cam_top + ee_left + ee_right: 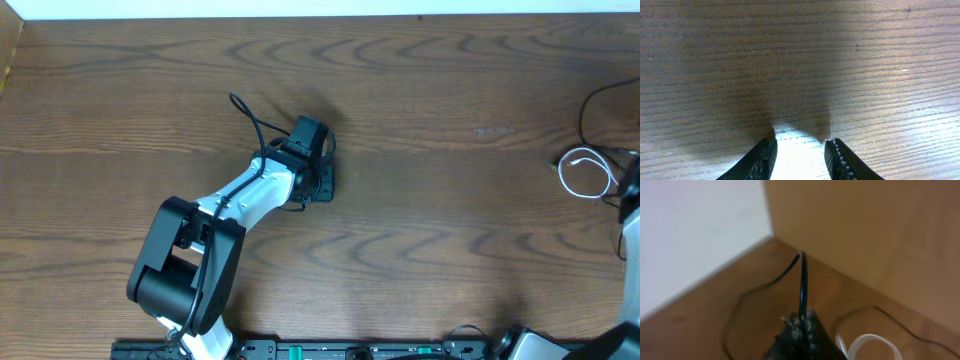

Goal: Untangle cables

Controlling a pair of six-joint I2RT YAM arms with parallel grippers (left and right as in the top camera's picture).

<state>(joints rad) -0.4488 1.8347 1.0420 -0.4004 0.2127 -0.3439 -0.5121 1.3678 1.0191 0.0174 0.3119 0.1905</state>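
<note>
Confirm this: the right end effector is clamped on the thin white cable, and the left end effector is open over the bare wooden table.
Wrong cable. The right wrist view shows the right end effector shut on the thin black cable; the thin white cable lies loose beside it. The left end effector is open over the bare wooden table.

L arm (245, 192) white, blk joints (185, 262), blk cable (256, 124); claw (800, 155) blk, ridged.

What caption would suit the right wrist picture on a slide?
The right arm's fingers pinch a thin black cable over the wooden table, a white cable loop beside them.
</note>
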